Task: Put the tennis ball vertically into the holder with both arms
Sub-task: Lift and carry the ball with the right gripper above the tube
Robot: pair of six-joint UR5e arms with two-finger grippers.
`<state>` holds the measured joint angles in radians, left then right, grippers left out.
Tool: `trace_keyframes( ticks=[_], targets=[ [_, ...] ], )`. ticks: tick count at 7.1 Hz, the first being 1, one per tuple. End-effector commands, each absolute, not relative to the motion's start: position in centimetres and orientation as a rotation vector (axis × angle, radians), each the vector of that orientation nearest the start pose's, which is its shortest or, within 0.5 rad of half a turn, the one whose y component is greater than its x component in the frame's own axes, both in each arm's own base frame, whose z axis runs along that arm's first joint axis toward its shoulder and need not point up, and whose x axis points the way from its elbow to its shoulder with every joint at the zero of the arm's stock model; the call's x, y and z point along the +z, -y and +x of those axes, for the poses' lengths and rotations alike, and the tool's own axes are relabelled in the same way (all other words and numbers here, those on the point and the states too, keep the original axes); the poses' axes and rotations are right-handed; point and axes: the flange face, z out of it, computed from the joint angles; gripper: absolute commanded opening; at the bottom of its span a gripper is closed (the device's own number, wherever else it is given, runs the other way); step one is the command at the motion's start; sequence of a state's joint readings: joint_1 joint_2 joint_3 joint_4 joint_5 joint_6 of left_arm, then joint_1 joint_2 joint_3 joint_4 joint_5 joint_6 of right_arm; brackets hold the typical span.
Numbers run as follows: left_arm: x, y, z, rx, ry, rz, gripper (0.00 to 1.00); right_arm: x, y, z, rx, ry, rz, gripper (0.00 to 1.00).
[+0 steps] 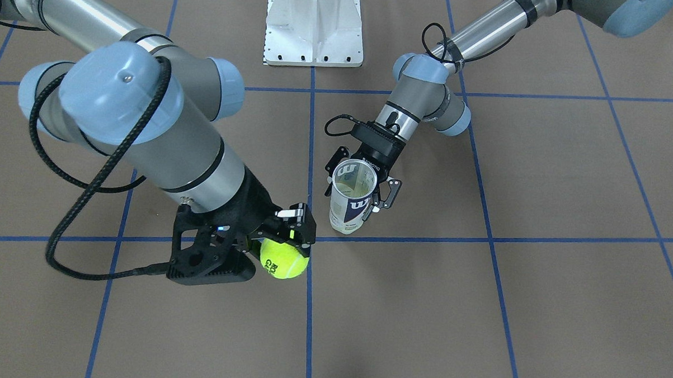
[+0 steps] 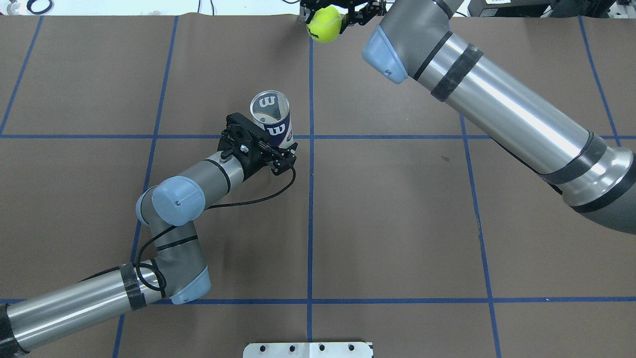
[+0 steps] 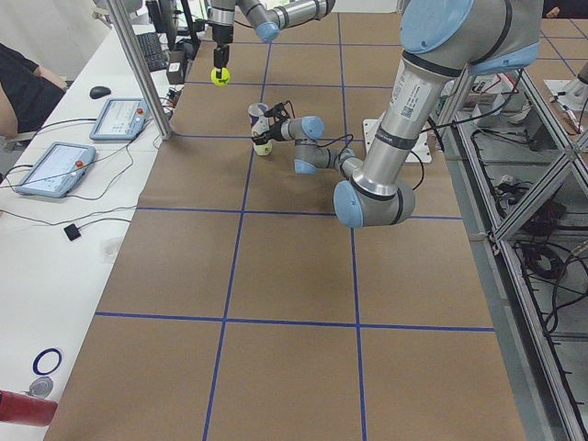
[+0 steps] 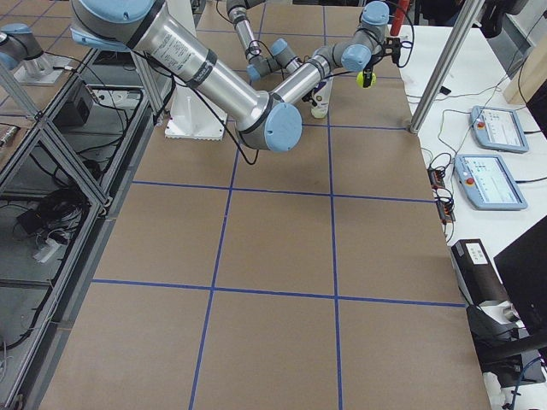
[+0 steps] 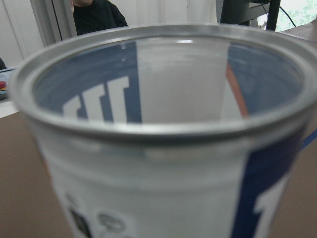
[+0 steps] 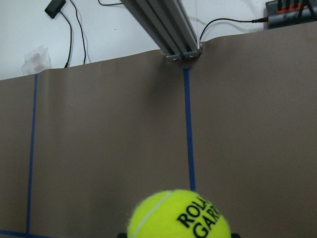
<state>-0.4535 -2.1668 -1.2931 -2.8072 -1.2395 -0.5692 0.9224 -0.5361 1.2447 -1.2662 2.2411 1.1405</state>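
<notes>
Holding the fuzzy, light tennis ball [image 1: 283,259] clamped by its sides, right gripper [image 1: 291,230] hangs above the counter [image 1: 534,308]; left gripper [image 1: 364,185] stands open around the upright, thin-walled, probably crushable holder [image 1: 352,196] mid-body, nearby.

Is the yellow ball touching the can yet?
Apart. The front-facing view shows bare table between the ball, held in the right gripper, and the can; the overhead view shows the same gap.

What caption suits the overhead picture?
Left gripper stands open around the upright holder while right gripper carries a tennis ball aloft.
</notes>
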Motion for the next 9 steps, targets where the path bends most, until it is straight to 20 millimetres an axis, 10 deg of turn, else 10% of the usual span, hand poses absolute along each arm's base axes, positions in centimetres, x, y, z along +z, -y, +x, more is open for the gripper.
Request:
trace_keyframes(
  ticks=[1, 9],
  targets=[
    [29.4, 45.8, 56.3, 0.176, -0.974, 1.216, 0.99, 5.3, 62.6, -43.3, 0.058, 1.142, 0.104, 0.00],
    [30.1, 45.8, 56.2, 0.180, -0.965, 1.210, 0.99, 3.7, 56.7, -49.7, 0.002, 1.140, 0.088, 0.00]
  ],
)
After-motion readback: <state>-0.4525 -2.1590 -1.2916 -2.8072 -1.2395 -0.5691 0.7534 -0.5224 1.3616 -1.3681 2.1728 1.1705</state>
